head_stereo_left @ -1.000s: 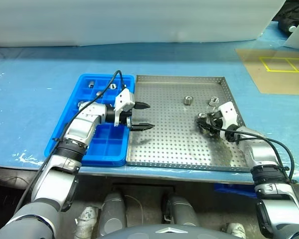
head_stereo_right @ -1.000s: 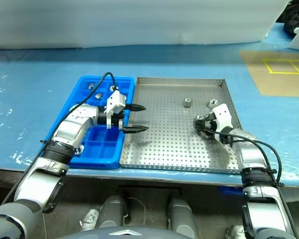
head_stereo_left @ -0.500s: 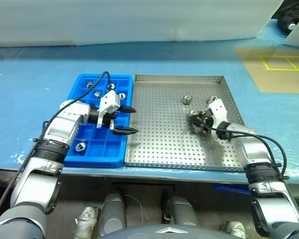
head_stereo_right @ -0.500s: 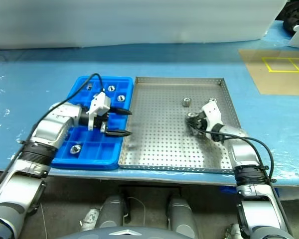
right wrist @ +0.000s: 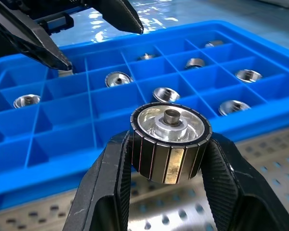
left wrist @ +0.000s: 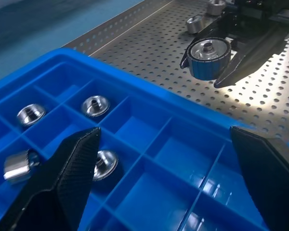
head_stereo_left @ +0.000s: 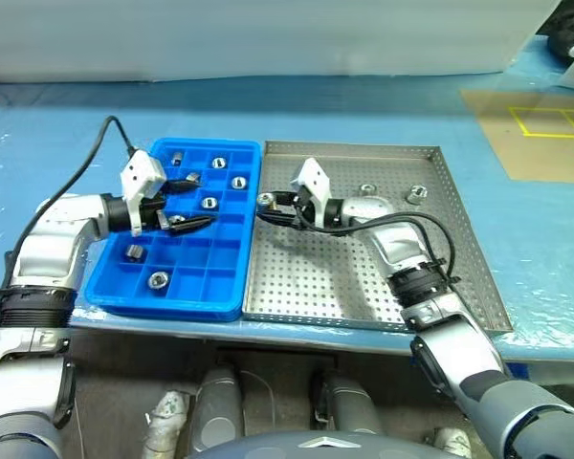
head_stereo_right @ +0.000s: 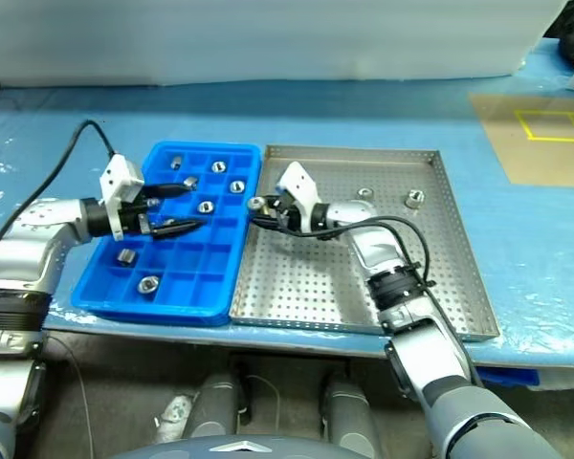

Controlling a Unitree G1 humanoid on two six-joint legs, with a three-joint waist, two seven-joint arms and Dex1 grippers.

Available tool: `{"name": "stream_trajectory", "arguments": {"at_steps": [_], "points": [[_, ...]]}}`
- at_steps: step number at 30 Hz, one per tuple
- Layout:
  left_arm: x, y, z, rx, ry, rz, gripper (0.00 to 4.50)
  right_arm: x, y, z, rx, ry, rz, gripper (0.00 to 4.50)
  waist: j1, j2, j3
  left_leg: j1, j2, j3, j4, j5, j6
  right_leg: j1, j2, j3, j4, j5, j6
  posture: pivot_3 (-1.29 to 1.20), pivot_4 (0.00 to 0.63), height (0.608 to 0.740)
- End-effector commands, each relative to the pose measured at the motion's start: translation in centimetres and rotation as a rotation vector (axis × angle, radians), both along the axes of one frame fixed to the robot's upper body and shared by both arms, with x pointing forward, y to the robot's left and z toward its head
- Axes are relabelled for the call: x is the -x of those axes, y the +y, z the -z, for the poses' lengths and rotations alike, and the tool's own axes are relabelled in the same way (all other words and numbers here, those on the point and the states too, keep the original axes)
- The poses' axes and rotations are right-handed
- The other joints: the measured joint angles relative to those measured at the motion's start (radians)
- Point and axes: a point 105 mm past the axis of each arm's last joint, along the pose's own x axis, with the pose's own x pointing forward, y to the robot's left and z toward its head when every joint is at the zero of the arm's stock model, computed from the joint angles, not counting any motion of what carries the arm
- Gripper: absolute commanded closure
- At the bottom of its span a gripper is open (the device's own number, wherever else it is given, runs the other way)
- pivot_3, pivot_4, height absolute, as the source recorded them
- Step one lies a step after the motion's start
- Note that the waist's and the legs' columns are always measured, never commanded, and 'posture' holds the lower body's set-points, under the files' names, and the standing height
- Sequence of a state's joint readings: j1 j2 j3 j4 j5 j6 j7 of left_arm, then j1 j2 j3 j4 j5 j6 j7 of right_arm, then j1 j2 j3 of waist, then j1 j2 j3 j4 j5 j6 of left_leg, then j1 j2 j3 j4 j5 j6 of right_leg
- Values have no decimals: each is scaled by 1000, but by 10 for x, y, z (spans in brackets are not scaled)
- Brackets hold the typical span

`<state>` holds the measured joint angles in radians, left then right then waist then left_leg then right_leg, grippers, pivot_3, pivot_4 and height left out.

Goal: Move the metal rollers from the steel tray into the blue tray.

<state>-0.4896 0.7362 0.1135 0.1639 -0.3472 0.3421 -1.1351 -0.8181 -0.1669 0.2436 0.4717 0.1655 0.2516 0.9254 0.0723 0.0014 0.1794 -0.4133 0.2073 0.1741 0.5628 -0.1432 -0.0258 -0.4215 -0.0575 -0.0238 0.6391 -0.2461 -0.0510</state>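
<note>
My right gripper (head_stereo_left: 265,203) is shut on a metal roller (right wrist: 171,139), a short ribbed cylinder with a silvery hub. It hangs over the steel tray's (head_stereo_left: 364,287) left rim, right beside the blue tray (head_stereo_left: 201,277). Two more rollers (head_stereo_left: 368,190) (head_stereo_left: 416,194) lie at the far side of the steel tray. Several rollers (head_stereo_right: 207,207) sit in the blue tray's compartments. My left gripper (head_stereo_left: 180,203) hovers open over the blue tray's left half, pointing towards the right gripper, with nothing between its fingers (left wrist: 62,183).
Both trays lie side by side on a blue-covered table (head_stereo_left: 67,124). A brown sheet with yellow tape lines (head_stereo_left: 545,124) lies at the far right. The blue tray's near compartments (head_stereo_left: 215,263) hold a couple of rollers.
The right gripper closed on a roller and carried it left across the steel tray to the blue tray's edge. The left gripper swung left over the blue tray, still open.
</note>
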Motion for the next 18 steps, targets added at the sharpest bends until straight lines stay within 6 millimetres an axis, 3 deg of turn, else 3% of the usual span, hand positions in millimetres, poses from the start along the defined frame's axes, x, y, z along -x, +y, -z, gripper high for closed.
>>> {"name": "stream_trajectory", "arguments": {"at_steps": [1,12,17,18], "points": [[12,12,-18,10,-61,-52,0,2,23,-8,-3,-62,-78,2824,5,0,0,-1,0,0,0,0,0,0,0,0,0,0,0,157,150,740],[31,6,-2,-3,-3,-48,0,19,37,15,45,-38,-172,2824,46,-1,0,-1,1,-2,0,0,-1,-1,-1,-1,1,0,0,185,150,740],[29,0,-1,-2,3,-29,0,5,31,13,33,-44,-67,1283,48,-1,0,1,1,-2,-1,2,-3,0,0,-1,2,0,0,173,150,740],[28,-2,-2,1,2,-17,0,4,29,10,17,-44,-60,1283,48,-1,0,1,1,-2,-1,2,-3,0,0,-1,2,0,0,155,150,740]]}}
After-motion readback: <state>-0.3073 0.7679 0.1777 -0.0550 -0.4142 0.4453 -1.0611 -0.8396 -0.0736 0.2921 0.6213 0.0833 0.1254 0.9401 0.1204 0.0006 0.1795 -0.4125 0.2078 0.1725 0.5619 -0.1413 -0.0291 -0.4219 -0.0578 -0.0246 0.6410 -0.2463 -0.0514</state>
